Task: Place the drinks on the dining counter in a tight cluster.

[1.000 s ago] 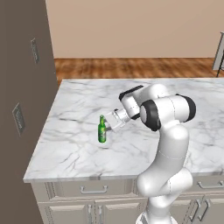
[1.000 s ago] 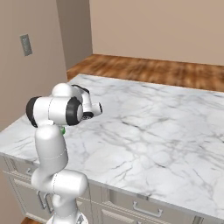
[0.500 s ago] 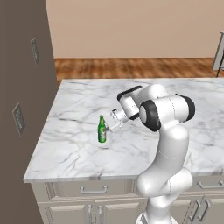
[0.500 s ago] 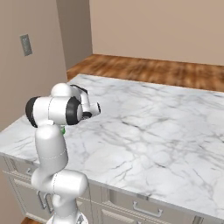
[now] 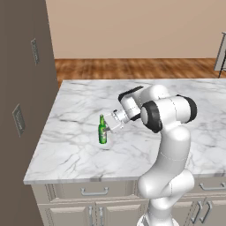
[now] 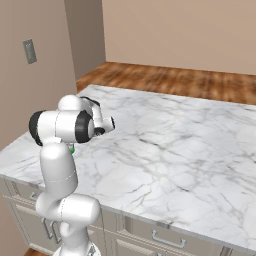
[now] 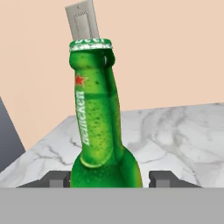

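Note:
A slim green glass bottle (image 5: 102, 131) stands upright on the marble top (image 5: 79, 101) of a cabinet with drawers, near its left end. In the hand view the bottle (image 7: 103, 131) rises close in front of the camera. My gripper (image 5: 108, 125) reaches the bottle from its right at body height. Its fingertips (image 7: 162, 178) flank the bottle's upper body, the left one at the glass and the right one a sliver away. In the right base view my arm hides all but a green speck of the bottle (image 6: 72, 148). The dining counter is out of view.
A tall grey wall (image 5: 22, 110) stands hard against the marble top's left end. Drawers (image 5: 92, 191) run under the front edge. Bare marble (image 6: 175, 140) stretches to the right of my arm. Wooden floor (image 5: 132, 68) lies beyond the far edge.
The jaws have narrowed from wide open to close on both sides of the green bottle. The arm and the bottle have hardly moved.

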